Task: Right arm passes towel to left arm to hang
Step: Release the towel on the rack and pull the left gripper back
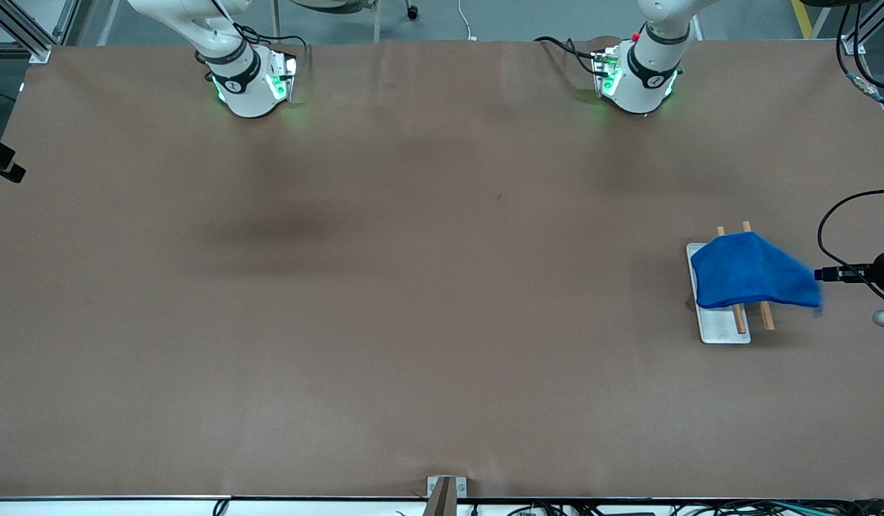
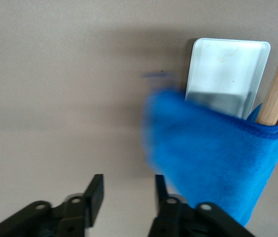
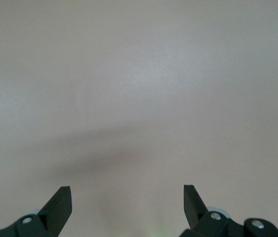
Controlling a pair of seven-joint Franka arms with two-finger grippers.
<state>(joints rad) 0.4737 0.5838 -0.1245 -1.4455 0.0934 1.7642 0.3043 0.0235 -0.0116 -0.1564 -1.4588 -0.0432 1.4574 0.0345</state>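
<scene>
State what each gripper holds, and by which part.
Nothing: the left gripper and right gripper are open; the royal-blue cloth towel drapes over the wooden rack.

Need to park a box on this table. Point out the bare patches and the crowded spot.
Bare brown table runs from the right arm's end through the middle, and along the edge nearest the front camera. Crowded only toward the left arm's end: the towel drapes over wooden rods on a white base.

Even, bright overhead light falls on the matte brown surface (image 1: 413, 322), with soft diffuse shadows under the raised arms. In the left wrist view the towel (image 2: 213, 148) edge smears with motion blur.
</scene>
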